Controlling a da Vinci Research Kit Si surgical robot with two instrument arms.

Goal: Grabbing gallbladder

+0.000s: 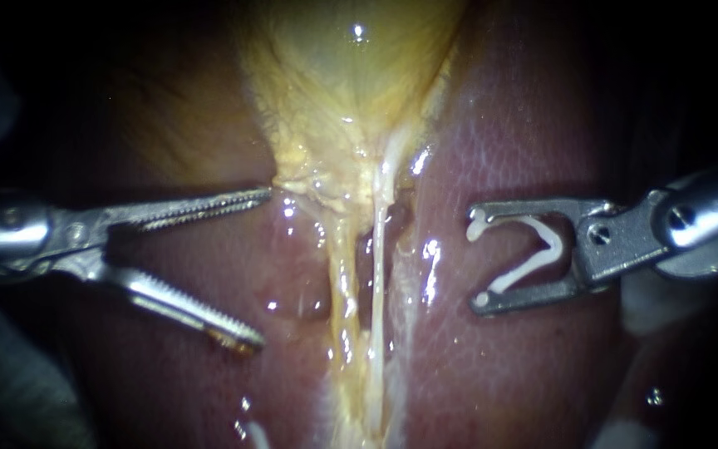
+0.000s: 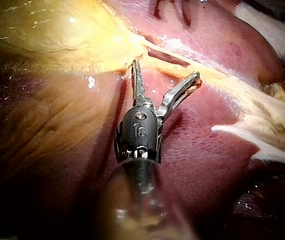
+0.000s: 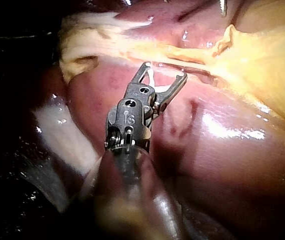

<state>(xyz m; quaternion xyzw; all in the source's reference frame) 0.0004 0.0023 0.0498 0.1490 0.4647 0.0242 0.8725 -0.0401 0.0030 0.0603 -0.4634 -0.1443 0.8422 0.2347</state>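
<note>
The yellow gallbladder (image 1: 351, 75) (image 2: 47, 35) (image 3: 267, 65) narrows downward into two pale tubes (image 1: 376, 274) that run between lobes of the red liver (image 1: 492, 150). My left instrument (image 1: 259, 268) (image 2: 166, 70) has its serrated jaws open. The upper jaw's tip lies right at the gallbladder's neck (image 1: 309, 179), and the lower jaw hovers over the liver with nothing gripped. My right instrument (image 1: 475, 262) (image 3: 164, 70) stands over the liver to the right of the tubes. Its jaws carry an open white clip (image 1: 533, 254) (image 3: 151, 77) between them.
Wet, glistening liver (image 2: 207, 145) surrounds the tubes on both sides. Ragged whitish tissue (image 2: 262, 125) trails from the tubes' far end. A white strip (image 3: 57, 130) lies beside the liver in the right wrist view.
</note>
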